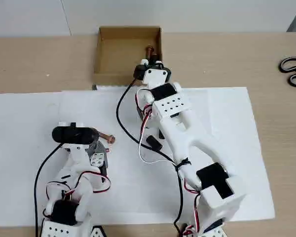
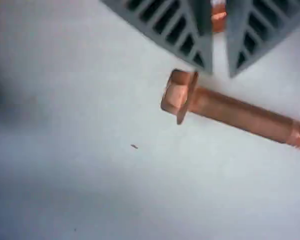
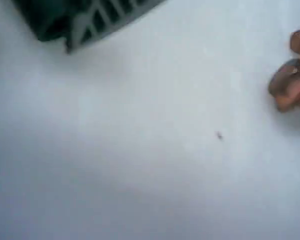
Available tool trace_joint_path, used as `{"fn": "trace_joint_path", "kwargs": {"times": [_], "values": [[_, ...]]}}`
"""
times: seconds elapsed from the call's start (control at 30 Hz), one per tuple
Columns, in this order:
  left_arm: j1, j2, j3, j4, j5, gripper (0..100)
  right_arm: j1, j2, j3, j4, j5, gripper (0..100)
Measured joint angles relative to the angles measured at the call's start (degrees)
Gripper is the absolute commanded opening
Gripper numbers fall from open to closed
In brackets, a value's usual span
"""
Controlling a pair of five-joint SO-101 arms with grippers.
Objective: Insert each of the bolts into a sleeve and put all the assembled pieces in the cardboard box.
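So, loose bolt [image 1: 107, 138] right off the left claw [image 2: 218, 71], while the right claw [image 1: 150, 58] is up at the cardboard box [image 1: 113, 49].

Looking down on the table [image 1: 39, 59], the bolt lies flat on the white paper [image 1: 39, 113], just beside the left claw at about its 3 o'clock. Its long axis runs roughly 10-to-4, head at the 4 end. The left arm is clearly nearer. The right is well apart, at the box's 5 o'clock corner, with a copper piece [image 1: 149, 50] lying in the box. Honestly can't tell whether either claw is clamped or loose. My guess: the pickup needs the left claw squared across that axis.
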State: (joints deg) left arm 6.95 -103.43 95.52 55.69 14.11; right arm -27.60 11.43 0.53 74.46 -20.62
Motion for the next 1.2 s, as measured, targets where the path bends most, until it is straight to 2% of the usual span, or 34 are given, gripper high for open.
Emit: {"fn": "trace_joint_path", "kwargs": {"times": [0.17, 0.8, 0.87, 1.03, 1.2], "values": [[0.0, 0.0, 0.0, 0.0, 0.0, 1, 0.53, 0.0, 3.6, -3.6, 0.0, 25.1], [0.0, 0.0, 0.0, 0.0, 0.0, 1, 3.25, 4.84, 4.22, -5.89, 0.0, 24.6], [0.0, 0.0, 0.0, 0.0, 0.0, 1, 3.25, 5.27, 4.22, -7.03, -0.18, 20.2], [0.0, 0.0, 0.0, 0.0, 0.0, 1, 4.31, 6.86, 4.31, -7.91, 0.0, 1.3], [0.0, 0.0, 0.0, 0.0, 0.0, 1, 4.57, 7.38, 4.22, -7.91, 0.09, 0.2]]}}
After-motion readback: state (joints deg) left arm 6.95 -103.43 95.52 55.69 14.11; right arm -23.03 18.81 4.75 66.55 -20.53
